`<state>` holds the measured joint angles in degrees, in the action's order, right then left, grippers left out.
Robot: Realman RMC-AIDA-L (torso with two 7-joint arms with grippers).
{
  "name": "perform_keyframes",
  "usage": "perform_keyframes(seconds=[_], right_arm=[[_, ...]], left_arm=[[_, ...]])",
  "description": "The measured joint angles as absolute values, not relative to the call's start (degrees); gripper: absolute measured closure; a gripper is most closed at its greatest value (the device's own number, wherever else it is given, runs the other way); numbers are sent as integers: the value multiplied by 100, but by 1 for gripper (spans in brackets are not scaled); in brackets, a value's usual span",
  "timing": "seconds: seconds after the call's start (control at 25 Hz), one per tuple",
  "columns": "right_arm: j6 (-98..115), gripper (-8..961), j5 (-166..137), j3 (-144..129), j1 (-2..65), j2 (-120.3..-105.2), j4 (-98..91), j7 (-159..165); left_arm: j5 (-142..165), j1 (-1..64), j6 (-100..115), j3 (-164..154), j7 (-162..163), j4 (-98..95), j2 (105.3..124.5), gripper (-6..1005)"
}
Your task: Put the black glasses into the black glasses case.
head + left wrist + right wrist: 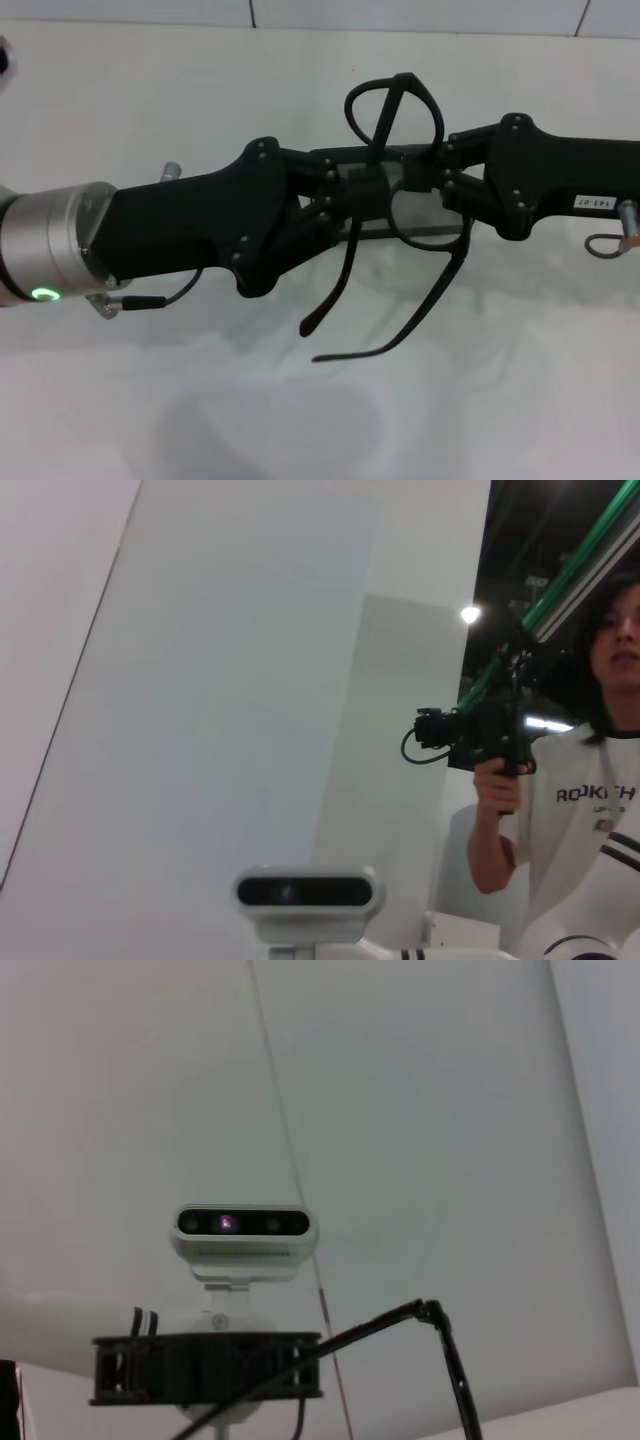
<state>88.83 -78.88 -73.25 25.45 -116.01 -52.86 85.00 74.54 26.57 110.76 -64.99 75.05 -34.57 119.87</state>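
In the head view both grippers meet in mid-air above the white table (pixel 300 420) and hold the black glasses (pixel 404 82) between them. One lens ring stands up above the fingers and the other sits below. Both temple arms hang down toward the table. My left gripper (pixel 368 185) comes in from the left and is shut on a temple arm. My right gripper (pixel 428 175) comes in from the right and is shut on the frame. A dark-rimmed grey shape (pixel 335 155) behind the fingers looks like the black glasses case, mostly hidden. A thin temple arm (pixel 452 1370) shows in the right wrist view.
Both wrist views look upward at my head camera (pixel 305 892) (pixel 245 1228) and the white wall. A person (pixel 590 780) holding a black device (pixel 480 740) stands beside me in the left wrist view. A small metal ring (pixel 605 243) hangs from the right arm.
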Motion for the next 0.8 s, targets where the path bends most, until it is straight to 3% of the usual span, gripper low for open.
perform_keyframes(seconds=[0.8], right_arm=[[8965, 851, -7559, -7720, 2654, -11618, -5208, 8416]], left_arm=[[7454, 2712, 10696, -6529, 7089, -2989, 12023, 946]])
